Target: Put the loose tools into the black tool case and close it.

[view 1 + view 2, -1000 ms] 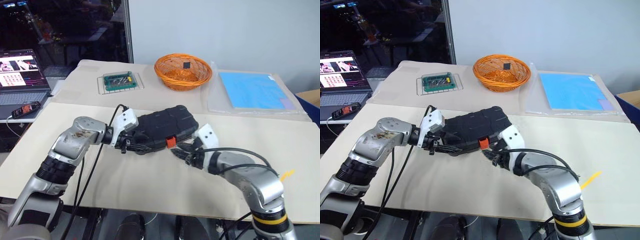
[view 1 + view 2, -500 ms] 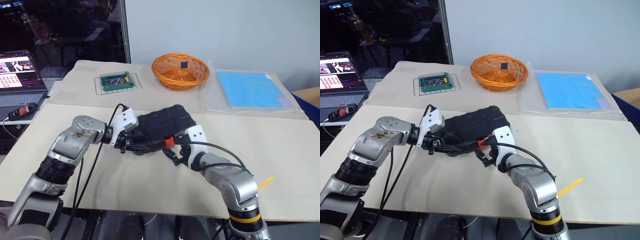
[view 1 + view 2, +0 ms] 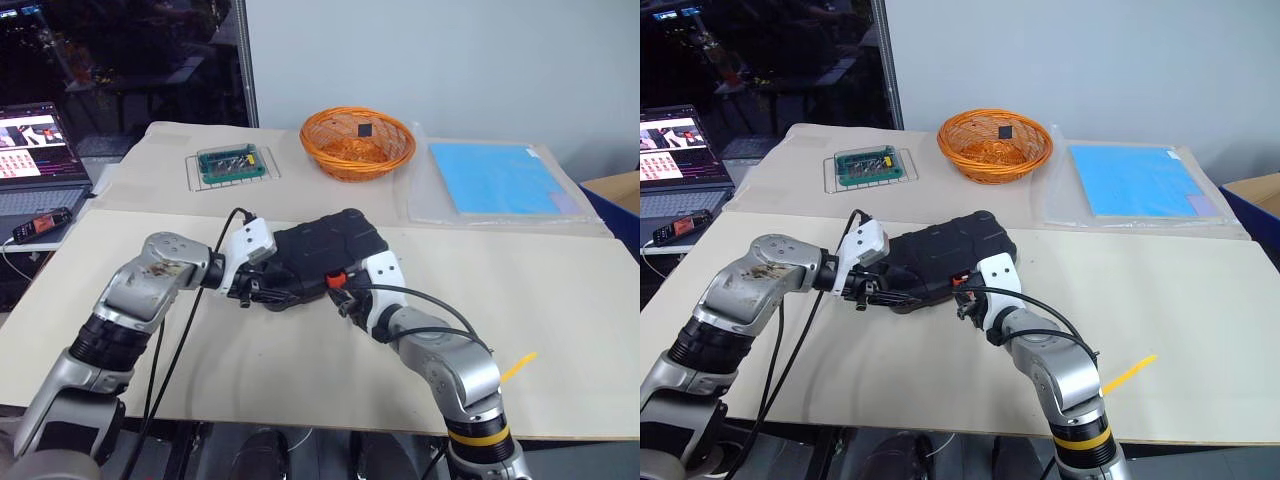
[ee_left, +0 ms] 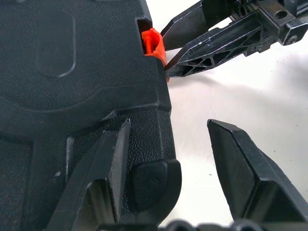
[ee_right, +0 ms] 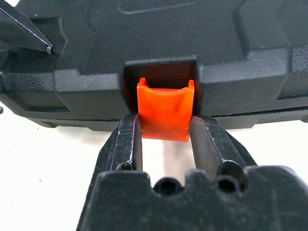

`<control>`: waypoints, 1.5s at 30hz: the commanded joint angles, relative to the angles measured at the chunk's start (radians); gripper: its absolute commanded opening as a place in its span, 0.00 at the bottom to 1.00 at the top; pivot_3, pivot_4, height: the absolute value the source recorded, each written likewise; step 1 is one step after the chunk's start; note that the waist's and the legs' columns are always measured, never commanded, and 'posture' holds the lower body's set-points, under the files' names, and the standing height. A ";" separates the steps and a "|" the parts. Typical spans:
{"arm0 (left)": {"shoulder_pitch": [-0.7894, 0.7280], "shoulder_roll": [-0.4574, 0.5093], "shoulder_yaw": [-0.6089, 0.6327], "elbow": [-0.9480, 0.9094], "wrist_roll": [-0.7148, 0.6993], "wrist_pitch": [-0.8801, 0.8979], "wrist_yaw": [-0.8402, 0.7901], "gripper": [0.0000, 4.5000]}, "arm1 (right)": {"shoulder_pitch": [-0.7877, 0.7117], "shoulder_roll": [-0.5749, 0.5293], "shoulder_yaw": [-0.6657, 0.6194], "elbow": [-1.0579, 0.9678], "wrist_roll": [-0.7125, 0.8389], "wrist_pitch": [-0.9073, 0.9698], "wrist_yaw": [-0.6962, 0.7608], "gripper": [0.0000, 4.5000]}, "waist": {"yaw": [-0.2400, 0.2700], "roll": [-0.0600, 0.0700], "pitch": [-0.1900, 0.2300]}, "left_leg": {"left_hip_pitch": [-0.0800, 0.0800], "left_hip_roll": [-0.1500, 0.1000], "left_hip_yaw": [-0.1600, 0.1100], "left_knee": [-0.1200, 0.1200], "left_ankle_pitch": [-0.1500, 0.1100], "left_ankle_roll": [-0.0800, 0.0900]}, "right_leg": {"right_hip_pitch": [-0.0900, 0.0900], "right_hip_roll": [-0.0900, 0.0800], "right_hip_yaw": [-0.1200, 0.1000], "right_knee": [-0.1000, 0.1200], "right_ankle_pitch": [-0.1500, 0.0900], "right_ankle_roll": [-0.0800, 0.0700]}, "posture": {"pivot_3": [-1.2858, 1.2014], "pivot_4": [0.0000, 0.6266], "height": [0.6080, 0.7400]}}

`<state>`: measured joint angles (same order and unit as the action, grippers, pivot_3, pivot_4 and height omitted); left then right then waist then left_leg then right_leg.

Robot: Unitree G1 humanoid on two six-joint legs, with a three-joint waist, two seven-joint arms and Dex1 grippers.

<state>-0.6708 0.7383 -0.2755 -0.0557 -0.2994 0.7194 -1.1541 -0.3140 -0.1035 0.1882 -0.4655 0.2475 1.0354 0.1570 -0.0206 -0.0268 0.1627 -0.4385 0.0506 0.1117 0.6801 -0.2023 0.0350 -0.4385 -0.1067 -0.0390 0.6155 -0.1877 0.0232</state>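
A cream table (image 3: 560,300) stands before a pale wall (image 3: 440,60) and dark window (image 3: 130,50)

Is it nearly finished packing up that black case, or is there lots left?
Nearly finished, it looks. No tools lie loose on the table, and the case has its lid down. In hand: the right gripper has its fingers on either side of the orange latch, while the left gripper straddles the case's corner. Left: fastening the latch, which I can't confirm is snapped.
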 commanded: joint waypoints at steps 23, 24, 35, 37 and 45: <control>0.021 -0.015 -0.055 -0.029 0.027 0.104 0.054 0.61 | -0.021 -0.157 0.131 0.127 -0.038 -0.027 0.141 0.26 | 0.005 -0.001 -0.009 | 0.008 0.000 0.000 -0.003 -0.001 -0.001 | 0.002 -0.001 0.000 -0.003 -0.002 0.000 | 0.52 0.24 1.00; 0.024 -0.016 -0.055 -0.028 0.027 0.103 0.056 0.61 | -0.020 -0.160 0.137 0.135 -0.036 -0.015 0.150 0.26 | 0.005 -0.001 -0.010 | 0.008 0.000 0.000 -0.004 -0.001 -0.001 | 0.002 -0.001 0.000 -0.003 -0.002 0.000 | 0.52 0.24 1.00; 0.062 -0.015 -0.051 0.005 0.034 0.053 0.064 0.61 | -0.077 -0.090 0.106 0.179 -0.061 -0.099 0.112 0.26 | 0.002 -0.001 -0.025 | 0.014 0.000 0.001 -0.011 -0.001 -0.002 | 0.003 -0.002 0.000 -0.004 -0.003 -0.003 | 0.52 0.24 1.00; 0.065 -0.017 -0.051 0.011 0.038 0.044 0.063 0.61 | -0.081 -0.078 0.119 0.195 -0.066 -0.097 0.116 0.26 | 0.001 -0.001 -0.025 | 0.015 0.001 0.000 -0.012 -0.001 -0.002 | 0.003 -0.002 0.000 -0.004 -0.003 -0.003 | 0.52 0.24 1.00; 0.081 -0.026 -0.050 0.023 0.052 0.024 0.066 0.61 | -0.072 -0.091 0.178 0.243 -0.103 -0.014 0.124 0.26 | -0.001 0.001 -0.026 | 0.021 0.000 0.001 -0.018 -0.002 -0.004 | 0.002 -0.006 -0.002 -0.005 -0.003 -0.003 | 0.52 0.24 1.00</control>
<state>-0.6222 0.7182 -0.2776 -0.0627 -0.2743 0.7276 -1.0853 -0.4083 -0.1845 0.3073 -0.2826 0.1595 0.9627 0.2741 -0.0216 -0.0259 0.1363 -0.4164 0.0508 0.1125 0.6619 -0.2047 0.0310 -0.4361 -0.1131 -0.0408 0.6109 -0.1911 0.0201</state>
